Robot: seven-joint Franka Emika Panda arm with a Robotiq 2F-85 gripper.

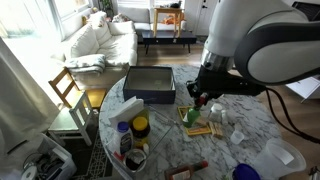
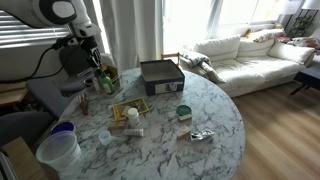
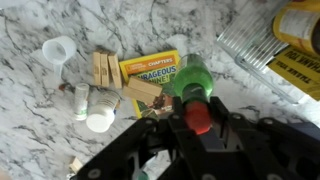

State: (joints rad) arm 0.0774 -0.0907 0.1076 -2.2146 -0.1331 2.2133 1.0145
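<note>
— What are you holding?
— My end effector [image 3: 200, 122] is pinched narrow on the red cap of the green bottle [image 3: 192, 78]. I grip it from above so it stays upright.
— Where is it?
— Over the table [image 3: 150, 25], just right of the yellow book [image 3: 160, 68] and the wooden blocks [image 3: 105, 68]. I cannot tell if its base touches down. The dark box [image 1: 150, 85] sits apart, so there's room.
</note>
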